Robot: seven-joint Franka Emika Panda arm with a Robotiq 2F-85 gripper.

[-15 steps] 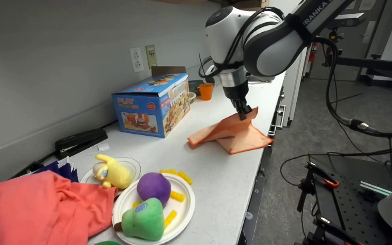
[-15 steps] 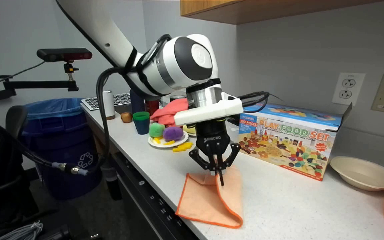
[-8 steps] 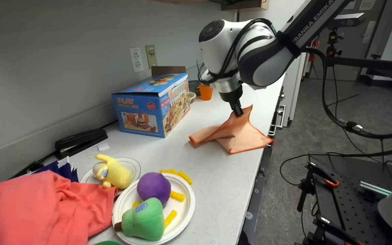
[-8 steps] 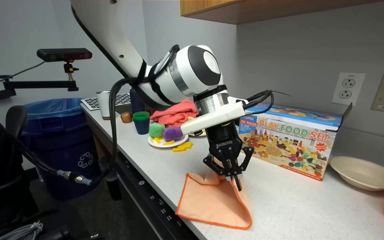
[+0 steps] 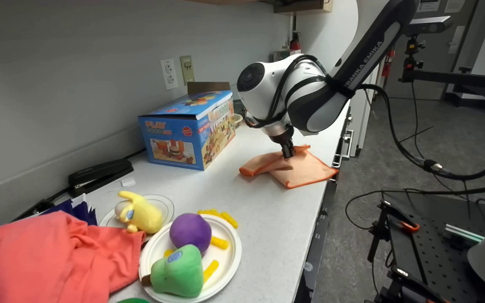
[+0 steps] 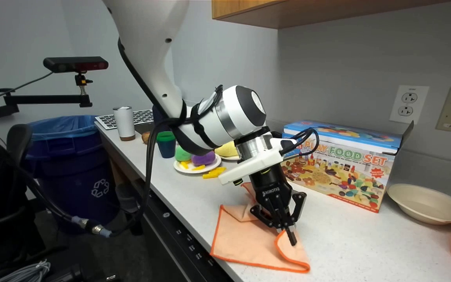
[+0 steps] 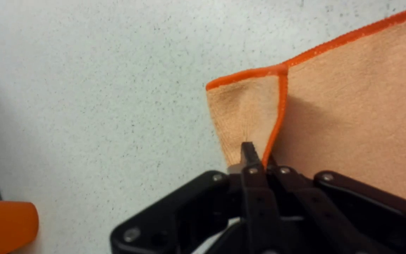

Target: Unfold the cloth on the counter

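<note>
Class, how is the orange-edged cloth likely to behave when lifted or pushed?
The cloth is probably floppy: it curls over where the pincer grips it. It is likely light for its size, since it looks thin. Pushed, it might crumple rather than slide flat, as it lies partly folded on the counter.

Looks a robotics lab, kitchenette-style worktop. In an exterior view: robot arm at dial centre; boom-mounted camera, 10 o'clock; recycling bin, 9; wooden wall cabinet, 1; appliance control panel, 7, below worktop. In an exterior view: stapler, 9 o'clock; perforated black platform, 4.
</note>
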